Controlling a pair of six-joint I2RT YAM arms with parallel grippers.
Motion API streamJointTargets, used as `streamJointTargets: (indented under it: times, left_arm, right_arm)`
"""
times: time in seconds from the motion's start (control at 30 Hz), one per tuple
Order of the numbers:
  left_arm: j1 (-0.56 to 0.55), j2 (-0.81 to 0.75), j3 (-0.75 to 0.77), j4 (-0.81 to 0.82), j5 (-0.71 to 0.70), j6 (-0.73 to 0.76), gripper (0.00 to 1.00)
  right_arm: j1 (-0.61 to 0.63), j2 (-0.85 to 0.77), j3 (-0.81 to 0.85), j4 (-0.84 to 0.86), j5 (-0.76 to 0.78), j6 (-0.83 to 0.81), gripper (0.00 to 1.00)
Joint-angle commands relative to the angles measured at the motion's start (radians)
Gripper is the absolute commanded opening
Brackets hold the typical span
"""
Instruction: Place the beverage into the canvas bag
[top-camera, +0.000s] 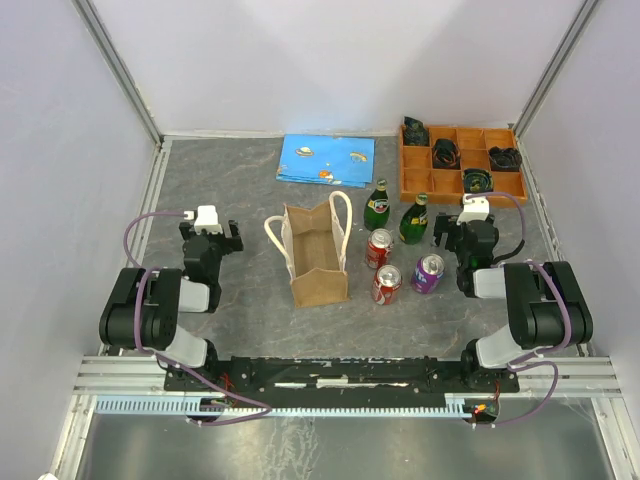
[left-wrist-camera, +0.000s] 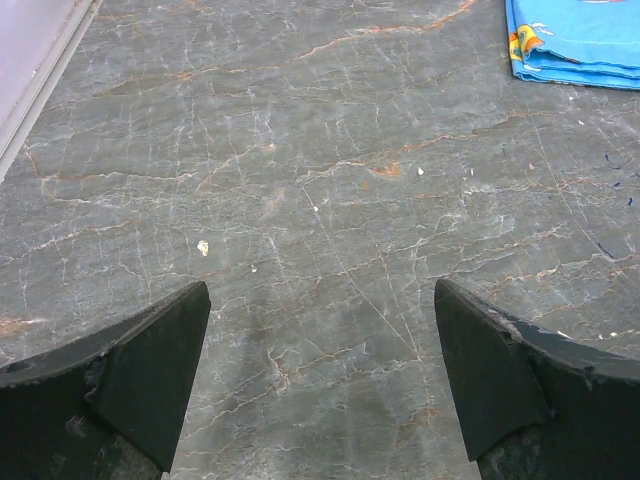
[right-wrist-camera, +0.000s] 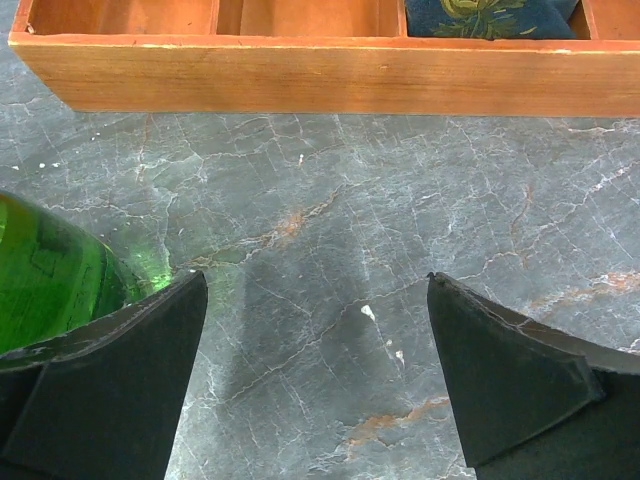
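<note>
Canvas bag (top-camera: 318, 262) stands upright on the desk (top-camera: 230, 190), mouth open. Just right of it are two green bottles (top-camera: 377, 206), two red cans (top-camera: 379, 248) and one purple can (top-camera: 428, 273). The left end effector (left-wrist-camera: 320, 300) and right end effector (right-wrist-camera: 315, 290) both gape wide, empty. The right wrist view crops one bottle to a green sliver.

Grey counter (top-camera: 230, 200) veined with rust; tan bag (top-camera: 318, 275) with cream handles (top-camera: 275, 236); green bottles (top-camera: 377, 207); red cans (top-camera: 380, 248) and a purple can (top-camera: 428, 272); orange tray (top-camera: 417, 182); blue cloth (top-camera: 327, 160), orange-spotted.
</note>
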Motion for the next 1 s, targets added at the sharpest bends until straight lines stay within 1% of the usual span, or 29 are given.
streamJointTargets:
  times: [0.0,0.23,0.3,0.33,0.37,0.47,0.57,0.6,0.67,0.73,0.83,0.9,0.97]
  left_arm:
    - [-0.003,0.003,0.001,0.056,-0.019,-0.033,0.99]
    - [-0.003,-0.006,0.011,0.032,-0.019,-0.033,0.99]
    - [-0.002,-0.034,0.055,-0.054,-0.006,-0.031,0.99]
    - [-0.003,-0.054,0.087,-0.127,-0.003,-0.03,0.99]
    - [-0.003,-0.076,0.121,-0.206,-0.005,-0.032,0.99]
    - [-0.004,-0.147,0.209,-0.395,-0.015,-0.027,0.99]
    - [-0.001,-0.233,0.244,-0.51,-0.014,-0.022,0.99]
    - [0.0,-0.262,0.249,-0.564,-0.007,-0.023,0.99]
    - [0.0,-0.319,0.261,-0.649,0.017,-0.025,0.99]
    - [0.0,-0.37,0.284,-0.735,0.054,-0.026,1.0]
    - [0.0,-0.43,0.335,-0.862,0.14,-0.016,0.98]
    - [-0.002,-0.443,0.381,-0.94,0.192,-0.01,0.97]
    - [-0.002,-0.436,0.444,-1.022,0.243,-0.003,0.96]
  right_arm:
    - [0.003,-0.008,0.006,0.05,-0.011,-0.017,0.99]
    - [0.001,-0.007,0.009,0.049,-0.011,-0.017,0.99]
    - [0.001,-0.01,0.006,0.058,0.01,-0.012,0.99]
    - [0.001,-0.023,0.005,0.049,0.046,0.004,0.99]
    - [0.001,-0.061,0.009,-0.001,0.096,0.025,0.99]
    - [0.0,-0.256,0.079,-0.319,0.237,0.047,0.99]
    - [-0.004,-0.427,0.13,-0.569,0.34,0.079,0.99]
    - [-0.005,-0.473,0.172,-0.669,0.37,0.102,0.99]
    - [-0.008,-0.526,0.285,-0.923,0.419,0.156,0.98]
    - [-0.008,-0.518,0.439,-1.207,0.366,0.165,0.94]
    - [-0.008,-0.432,0.69,-1.564,0.273,0.191,0.85]
    - [-0.008,-0.369,0.819,-1.755,0.219,0.212,0.8]
    - [-0.008,-0.344,0.901,-1.82,0.182,0.234,0.79]
